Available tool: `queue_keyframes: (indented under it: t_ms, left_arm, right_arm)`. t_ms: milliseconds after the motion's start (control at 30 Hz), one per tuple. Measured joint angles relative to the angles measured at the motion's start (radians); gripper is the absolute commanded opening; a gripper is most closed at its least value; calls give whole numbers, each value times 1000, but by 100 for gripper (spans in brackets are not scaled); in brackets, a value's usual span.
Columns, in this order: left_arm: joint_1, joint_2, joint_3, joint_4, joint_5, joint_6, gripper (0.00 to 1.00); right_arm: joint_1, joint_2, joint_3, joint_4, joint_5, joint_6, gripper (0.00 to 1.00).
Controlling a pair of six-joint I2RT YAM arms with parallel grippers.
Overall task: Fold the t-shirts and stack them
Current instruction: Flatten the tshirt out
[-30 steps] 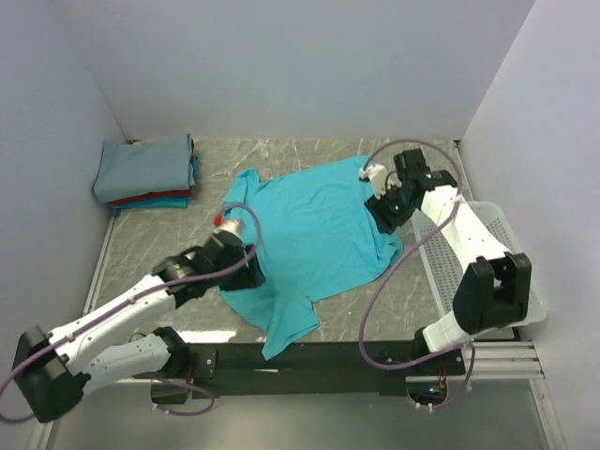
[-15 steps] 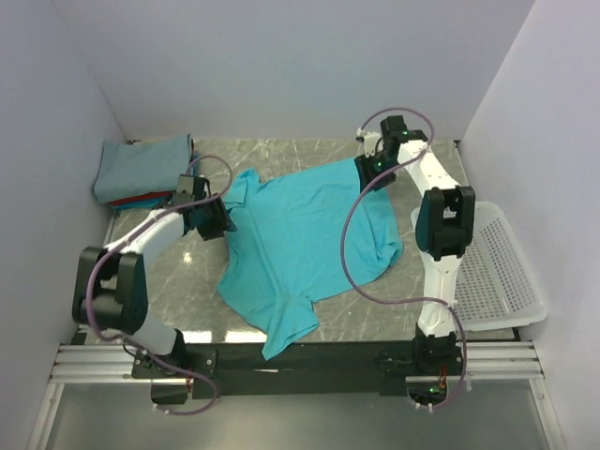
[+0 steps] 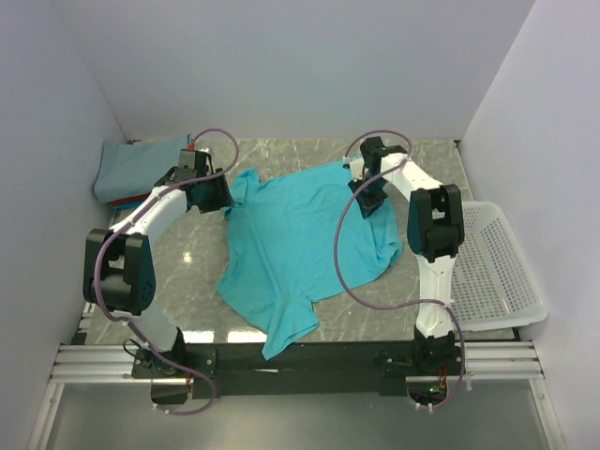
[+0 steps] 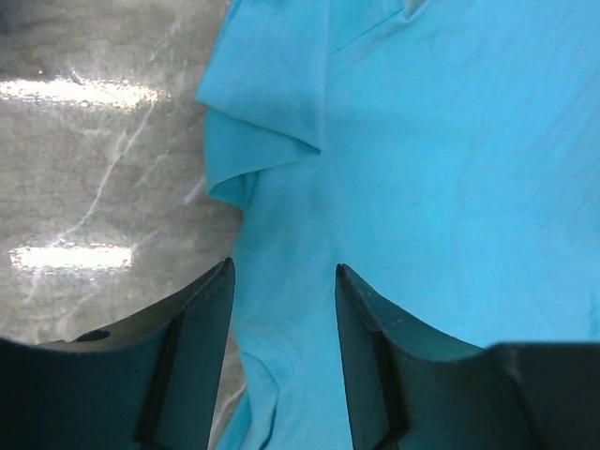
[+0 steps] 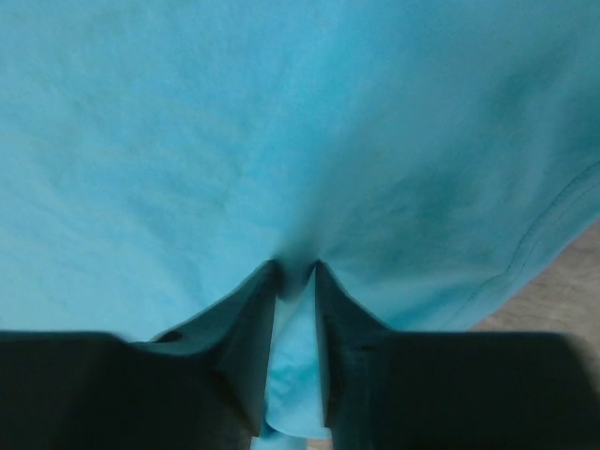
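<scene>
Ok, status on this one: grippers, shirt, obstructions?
Left gripper open over turquoise t-shirt, sleeve side. Right gripper closing on a fold in its right part. Folded stack apart, far left.

One turquoise tee (image 3: 300, 234) is lying flat, at least two folded tees (image 3: 136, 167), grey-blue over red, are sitting stacked, one basket (image 3: 497, 272) is standing by, and two arms (image 3: 155, 211) (image 3: 431, 220) are reaching over one table (image 3: 187, 267).

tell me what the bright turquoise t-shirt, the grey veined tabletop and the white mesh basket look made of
Bright turquoise t-shirt: soft matte knit, probably cotton. It wrinkles loosely and shows a stitched hem.
Grey veined tabletop: marble-look stone or laminate, can't tell which. It is glossy, with bright light reflections.
White mesh basket: likely rigid plastic, judging by its regular perforated grid and smooth rim.
</scene>
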State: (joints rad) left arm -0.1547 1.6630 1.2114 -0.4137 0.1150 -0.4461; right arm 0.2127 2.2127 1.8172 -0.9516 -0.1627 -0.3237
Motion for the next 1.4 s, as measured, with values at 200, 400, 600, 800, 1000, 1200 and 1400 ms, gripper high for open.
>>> queue_keyframes:
  t_ms: [200, 400, 600, 800, 1000, 1200, 1400]
  left_arm:
    - [5, -2, -14, 5, -8, 34, 52]
    - [5, -2, -22, 6, -6, 43, 51]
    - [5, 78, 76, -10, 5, 43, 50]
    - [6, 270, 296, -17, 68, 59, 39]
    - [8, 423, 376, -33, 114, 79, 39]
    - [12, 474, 376, -51, 154, 76, 40]
    - [19, 476, 376, -39, 188, 59, 40]
  right_arm:
    - [1, -54, -141, 45, 47, -3, 0]
    - [1, -214, -392, 35, 57, -36, 4]
    - [-10, -368, -419, -24, 16, -68, 47]
    - [-47, -388, -250, 14, -100, -55, 47]
    - [-65, -392, -259, 72, -234, -41, 47]
    - [-71, -404, -322, 93, -316, -41, 47]
    - [-72, -404, -332, 103, -357, -42, 47]
